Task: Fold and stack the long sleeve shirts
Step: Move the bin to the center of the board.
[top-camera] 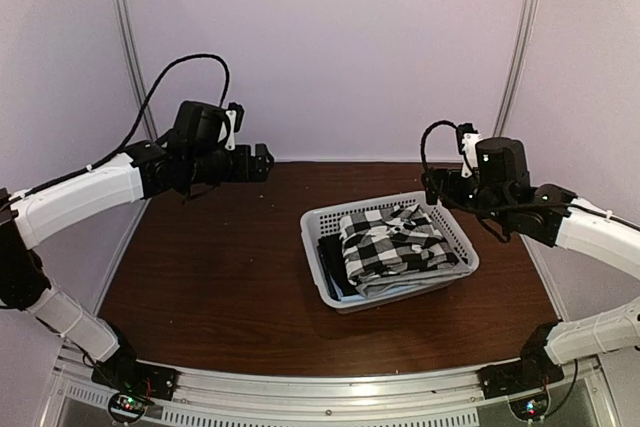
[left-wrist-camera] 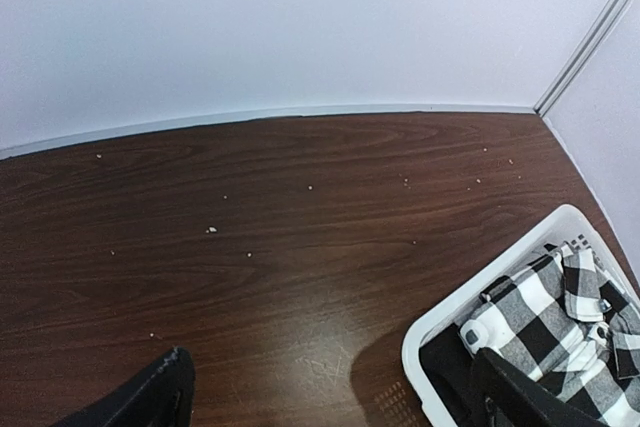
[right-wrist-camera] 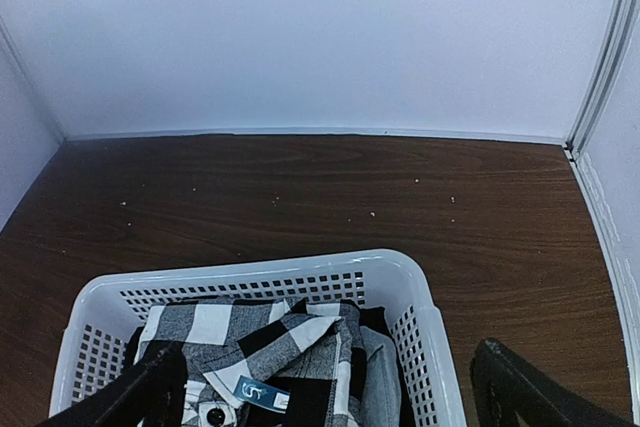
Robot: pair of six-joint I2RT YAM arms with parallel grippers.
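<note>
A black-and-white checked long sleeve shirt (top-camera: 392, 244) lies crumpled on top inside a white lattice basket (top-camera: 318, 219) at the table's right centre. Darker cloth (top-camera: 333, 259) shows beneath it. In the right wrist view the checked shirt (right-wrist-camera: 250, 332) has a blue collar label, and a strip of grey cloth (right-wrist-camera: 381, 375) lies beside it against the basket wall (right-wrist-camera: 300, 269). My left gripper (top-camera: 264, 160) hovers open over the table, left of and behind the basket, holding nothing. My right gripper (top-camera: 431, 187) hangs open above the basket's back right corner, also holding nothing.
The dark wooden table (top-camera: 220, 267) is enclosed by pale walls at the back and sides. In the left wrist view the basket corner (left-wrist-camera: 432, 329) with the checked shirt (left-wrist-camera: 545, 317) sits at the lower right, and small white crumbs dot the wood (left-wrist-camera: 211, 230).
</note>
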